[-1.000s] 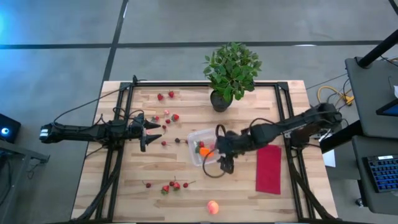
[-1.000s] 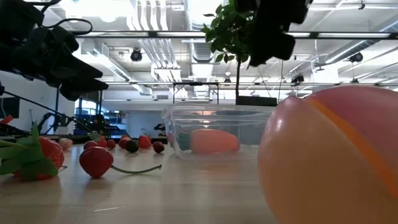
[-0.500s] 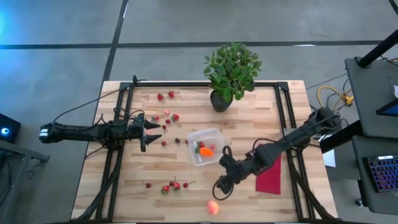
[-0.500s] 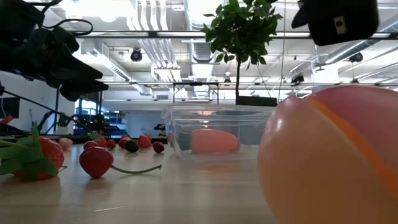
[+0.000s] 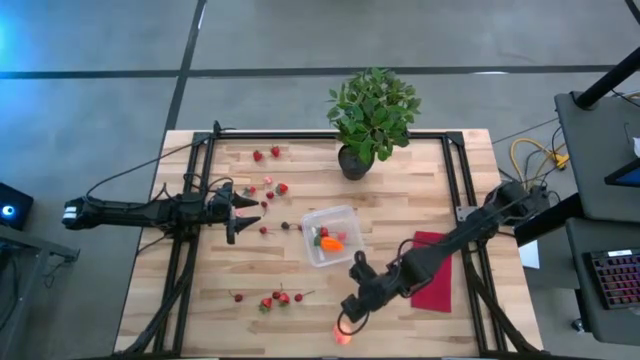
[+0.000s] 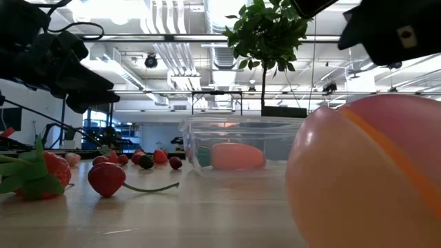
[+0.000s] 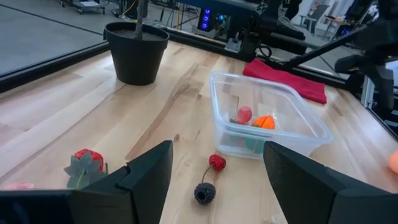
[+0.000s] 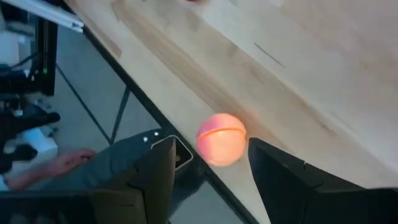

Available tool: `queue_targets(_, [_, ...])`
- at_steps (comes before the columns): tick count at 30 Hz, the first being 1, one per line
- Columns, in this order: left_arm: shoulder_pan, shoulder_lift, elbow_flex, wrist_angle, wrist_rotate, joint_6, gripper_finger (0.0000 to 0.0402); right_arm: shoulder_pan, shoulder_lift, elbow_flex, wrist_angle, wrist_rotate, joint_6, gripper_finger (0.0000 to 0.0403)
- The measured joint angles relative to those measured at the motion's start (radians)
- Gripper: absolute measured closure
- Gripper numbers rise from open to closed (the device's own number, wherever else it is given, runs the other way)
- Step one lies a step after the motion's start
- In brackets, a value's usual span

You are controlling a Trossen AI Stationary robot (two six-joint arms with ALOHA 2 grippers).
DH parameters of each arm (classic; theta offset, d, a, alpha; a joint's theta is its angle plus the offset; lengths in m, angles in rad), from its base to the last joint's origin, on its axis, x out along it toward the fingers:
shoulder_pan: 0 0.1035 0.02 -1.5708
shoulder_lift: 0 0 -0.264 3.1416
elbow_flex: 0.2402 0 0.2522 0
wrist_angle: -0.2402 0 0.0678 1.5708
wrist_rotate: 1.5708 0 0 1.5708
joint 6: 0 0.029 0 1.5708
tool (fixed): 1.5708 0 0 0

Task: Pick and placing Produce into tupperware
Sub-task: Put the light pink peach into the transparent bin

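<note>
The round peach-orange fruit rests on the wood close to the table's near edge. My right gripper hovers open just above it, slanting down, with one finger on either side of it in the wrist view and touching nothing. The clear tupperware sits mid-table and holds the orange carrot and a strawberry. Loose strawberries lie on the left half of the table. My left gripper waits open at the left.
A potted plant stands at the far edge. A red cloth lies under my right arm. More strawberries lie far left, and a dark berry lies ahead of my left gripper. The fruit sits right at the table's near edge.
My right gripper has swung from over the tupperware toward the table's near edge and come down, rolling about its own axis, until it hangs just above the peach-orange fruit. The carrot and strawberry stay in the tupperware.
</note>
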Motion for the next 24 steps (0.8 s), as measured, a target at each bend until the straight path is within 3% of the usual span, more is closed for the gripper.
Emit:
queue_targets(5, [0.0, 0.009, 0.0, 0.003, -0.002, 0.0, 0.0164, 0.029, 0.089, 0.094, -0.01, -0.008, 0.067, 0.0198])
queue_targets(10, [0.0, 0.008, 0.0, 0.001, -0.001, 0.0, 0.0164, 0.043, 0.193, 0.223, -0.129, -0.002, 0.186, 0.0155])
queue_targets(20, [0.0, 0.009, 0.0, 0.001, -0.001, 0.0, 0.0164, 0.067, 0.404, 0.631, -0.655, 0.069, 0.392, 0.0093])
queue_targets(24, [0.0, 0.009, 0.0, 0.0, 0.0, 0.0, 0.0164, 0.07, 0.486, 0.795, -0.767, 0.08, 0.429, 0.0082])
